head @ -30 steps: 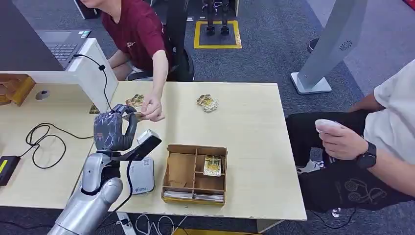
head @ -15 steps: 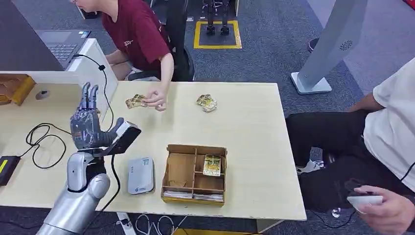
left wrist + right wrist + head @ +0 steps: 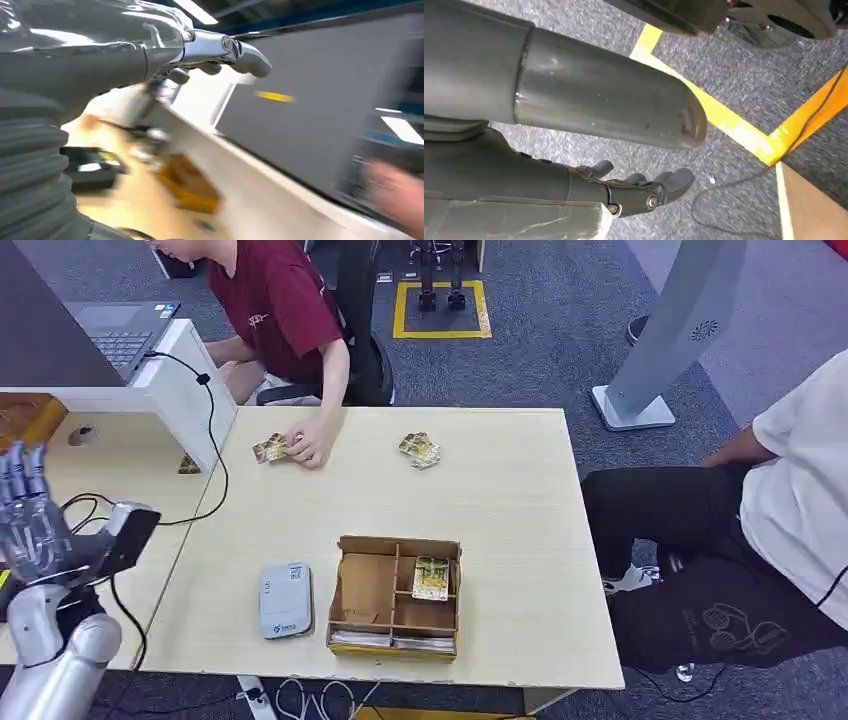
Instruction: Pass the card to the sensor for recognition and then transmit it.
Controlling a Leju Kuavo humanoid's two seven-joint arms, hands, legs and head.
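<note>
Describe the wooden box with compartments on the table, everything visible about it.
The shallow brown wooden box, open-topped and looking like thin plywood or cardboard, lies flat near the front edge of the pale wooden table. Thin dividers split it into several compartments. One right-hand compartment holds a yellow-green printed card; pale flat items lie along its front row. A white rectangular card sensor sits beside it, apart. No hand touches it.

Looks like an office or lab. Grey carpet floor [image 3: 560, 330] marked with yellow tape square [image 3: 437, 310]. Pale wooden table [image 3: 520, 490] beside open grey laptop [image 3: 118, 332].
</note>
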